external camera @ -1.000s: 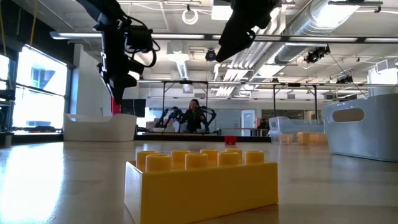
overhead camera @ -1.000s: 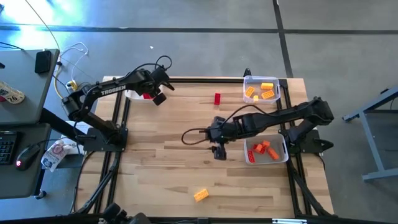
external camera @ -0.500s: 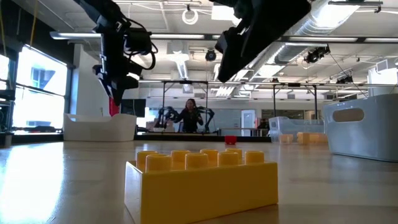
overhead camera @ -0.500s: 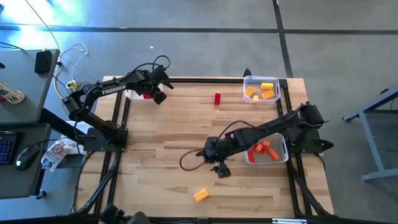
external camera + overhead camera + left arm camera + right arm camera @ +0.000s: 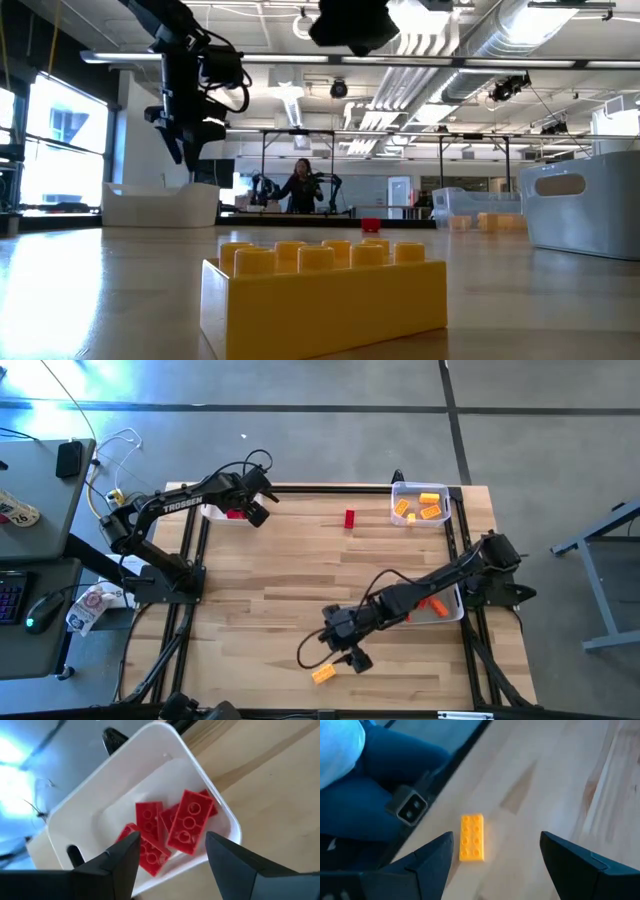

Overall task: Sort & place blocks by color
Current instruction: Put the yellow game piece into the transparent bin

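Right end effector spread above yellow block | left end effector spread over red blocks

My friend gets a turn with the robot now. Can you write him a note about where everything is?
Left gripper: open, empty, over the white tray of red blocks.
Right gripper: open, empty, moving toward the yellow block near the table's front edge.
Done: red blocks in that tray, more blocks in the two right-side trays.
Left: the yellow block, and one red block loose on the table.
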`<state>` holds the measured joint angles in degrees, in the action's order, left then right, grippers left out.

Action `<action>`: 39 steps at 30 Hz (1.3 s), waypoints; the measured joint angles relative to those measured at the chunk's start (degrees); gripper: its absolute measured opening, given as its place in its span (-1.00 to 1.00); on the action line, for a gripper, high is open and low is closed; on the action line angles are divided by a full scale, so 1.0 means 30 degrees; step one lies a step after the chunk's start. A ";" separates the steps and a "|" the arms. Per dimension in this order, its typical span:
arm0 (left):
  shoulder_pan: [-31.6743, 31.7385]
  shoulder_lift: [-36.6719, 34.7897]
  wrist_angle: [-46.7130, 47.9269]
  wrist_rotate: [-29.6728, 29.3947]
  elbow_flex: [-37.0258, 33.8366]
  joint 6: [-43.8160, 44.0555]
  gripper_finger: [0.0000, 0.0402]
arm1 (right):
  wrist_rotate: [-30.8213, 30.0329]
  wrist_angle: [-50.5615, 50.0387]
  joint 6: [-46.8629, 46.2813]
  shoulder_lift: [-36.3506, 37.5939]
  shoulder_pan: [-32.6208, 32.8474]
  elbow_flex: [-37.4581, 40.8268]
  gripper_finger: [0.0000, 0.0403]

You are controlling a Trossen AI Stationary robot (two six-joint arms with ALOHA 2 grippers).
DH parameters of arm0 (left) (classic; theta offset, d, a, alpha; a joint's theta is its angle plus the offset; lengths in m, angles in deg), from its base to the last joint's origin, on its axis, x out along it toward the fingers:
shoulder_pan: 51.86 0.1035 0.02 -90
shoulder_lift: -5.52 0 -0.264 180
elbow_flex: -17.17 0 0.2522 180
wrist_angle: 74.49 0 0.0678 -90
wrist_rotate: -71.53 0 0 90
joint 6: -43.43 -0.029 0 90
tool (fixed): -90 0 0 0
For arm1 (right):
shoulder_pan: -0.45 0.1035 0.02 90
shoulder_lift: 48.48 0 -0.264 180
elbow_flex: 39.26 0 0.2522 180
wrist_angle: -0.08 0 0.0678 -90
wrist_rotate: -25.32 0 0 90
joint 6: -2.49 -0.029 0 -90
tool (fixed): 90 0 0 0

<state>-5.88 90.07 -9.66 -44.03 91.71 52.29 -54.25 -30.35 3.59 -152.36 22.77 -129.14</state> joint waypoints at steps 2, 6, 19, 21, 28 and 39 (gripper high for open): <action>0.0007 0.0000 0.0153 0.0416 0.0000 0.0401 0.05 | -0.0406 0.0503 0.0000 0.0000 0.0354 0.0000 0.41; -0.0155 -0.0049 0.0183 0.1501 0.0000 0.0566 0.04 | -0.1694 0.1031 -0.0193 0.0000 0.0965 0.0000 0.41; -0.2571 -0.3691 -0.0020 0.2218 0.0015 0.0544 0.03 | -0.2379 0.3421 -0.0553 -0.2062 0.1489 0.0022 0.41; -0.2840 -0.4244 -0.0026 0.2438 0.0029 0.0527 0.03 | -0.2291 0.3504 -0.0805 -0.2416 0.1482 0.0036 0.41; -0.3371 -0.5351 -0.0022 0.2468 0.0029 0.0948 0.03 | -0.1571 0.3768 -0.1296 -0.3486 0.1489 0.0036 0.41; -0.3381 -0.5464 -0.0043 0.2476 0.0029 0.0983 0.03 | -0.0894 0.4171 -0.2061 -0.5123 0.1733 0.0036 0.41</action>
<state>-16.02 73.68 -9.79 -36.60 91.79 55.24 -56.93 -17.84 -2.59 -167.73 27.97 -129.03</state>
